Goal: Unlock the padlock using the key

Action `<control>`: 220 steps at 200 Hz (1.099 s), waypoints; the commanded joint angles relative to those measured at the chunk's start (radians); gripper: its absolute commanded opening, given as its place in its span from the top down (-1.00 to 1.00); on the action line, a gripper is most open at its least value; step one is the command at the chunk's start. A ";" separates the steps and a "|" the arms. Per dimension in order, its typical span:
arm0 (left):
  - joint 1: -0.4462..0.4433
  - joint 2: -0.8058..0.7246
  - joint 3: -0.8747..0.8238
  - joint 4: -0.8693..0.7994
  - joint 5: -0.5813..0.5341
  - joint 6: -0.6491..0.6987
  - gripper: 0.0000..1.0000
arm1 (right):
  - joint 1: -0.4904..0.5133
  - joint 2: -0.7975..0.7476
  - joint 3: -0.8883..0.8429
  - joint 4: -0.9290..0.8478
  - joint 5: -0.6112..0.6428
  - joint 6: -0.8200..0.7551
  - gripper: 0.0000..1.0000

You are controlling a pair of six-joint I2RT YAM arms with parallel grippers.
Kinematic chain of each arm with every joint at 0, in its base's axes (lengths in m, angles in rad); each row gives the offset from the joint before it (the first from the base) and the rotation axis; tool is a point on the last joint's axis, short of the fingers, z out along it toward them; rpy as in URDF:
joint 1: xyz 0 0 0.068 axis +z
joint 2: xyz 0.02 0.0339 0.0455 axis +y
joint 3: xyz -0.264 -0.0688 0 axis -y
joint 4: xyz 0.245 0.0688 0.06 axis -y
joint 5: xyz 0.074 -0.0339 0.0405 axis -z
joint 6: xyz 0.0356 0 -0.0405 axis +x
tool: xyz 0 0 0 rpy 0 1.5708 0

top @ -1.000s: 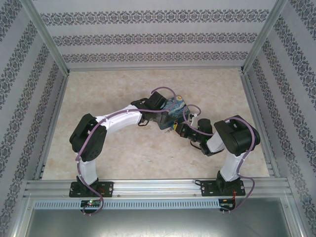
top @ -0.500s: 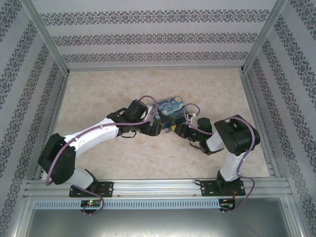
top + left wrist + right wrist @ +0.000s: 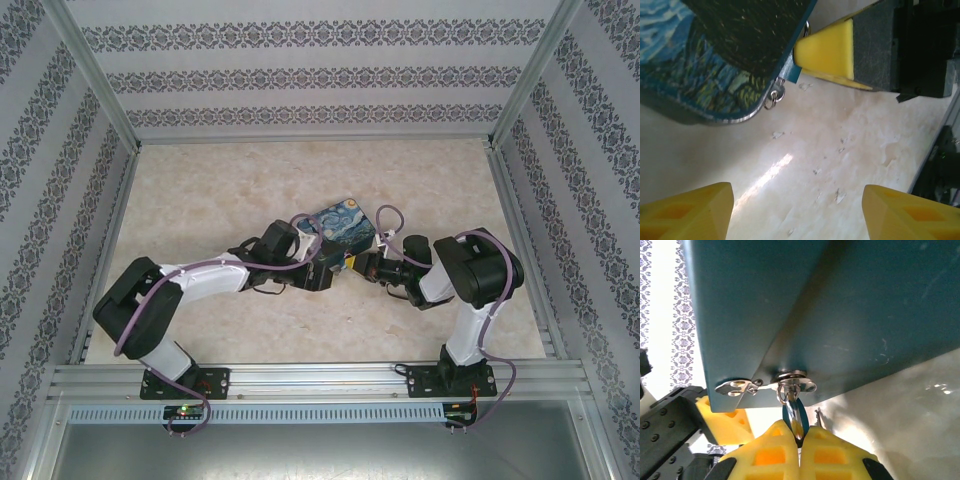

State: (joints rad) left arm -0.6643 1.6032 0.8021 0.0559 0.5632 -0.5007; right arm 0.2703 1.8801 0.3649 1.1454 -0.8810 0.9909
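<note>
The small blue padlock [image 3: 796, 415] hangs by its silvery shackle from the ring of the hasp [image 3: 790, 382] on the teal side of the Starry Night box [image 3: 342, 224]. My right gripper [image 3: 799, 434] is shut on the padlock's body. A slim dark sliver [image 3: 817, 416] stands just right of the padlock; I cannot tell if it is the key. My left gripper [image 3: 797, 215] is open over bare table, just in front of the box [image 3: 715, 50], nothing between its yellow fingers [image 3: 690, 210]. From above, both grippers, left [image 3: 330, 270] and right [image 3: 360, 265], meet at the box's near corner.
The marble-patterned table [image 3: 250, 180] is walled by patterned panels and an aluminium frame [image 3: 100, 100]. The right gripper's yellow finger [image 3: 827, 50] sits close ahead of my left gripper. A left finger [image 3: 722, 420] shows beside the box.
The left arm has folded back; its gripper has moved from over the box to above the table at the box's near corner. The box has shifted slightly. The right gripper has stayed shut.
</note>
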 commanded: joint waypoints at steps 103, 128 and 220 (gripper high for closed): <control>0.010 0.181 -0.047 0.444 0.039 -0.206 0.06 | -0.005 0.113 0.009 0.212 -0.084 0.157 1.00; 0.010 0.198 -0.063 0.483 0.022 -0.222 0.11 | -0.004 0.137 0.011 0.239 -0.086 0.167 1.00; 0.010 0.250 -0.033 0.542 -0.005 -0.246 0.28 | -0.005 0.143 0.007 0.239 -0.090 0.161 1.00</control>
State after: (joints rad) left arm -0.6590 1.8290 0.7418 0.5190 0.5755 -0.7425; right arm 0.2634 2.0006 0.3672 1.3712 -0.9321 1.1542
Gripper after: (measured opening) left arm 0.363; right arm 0.066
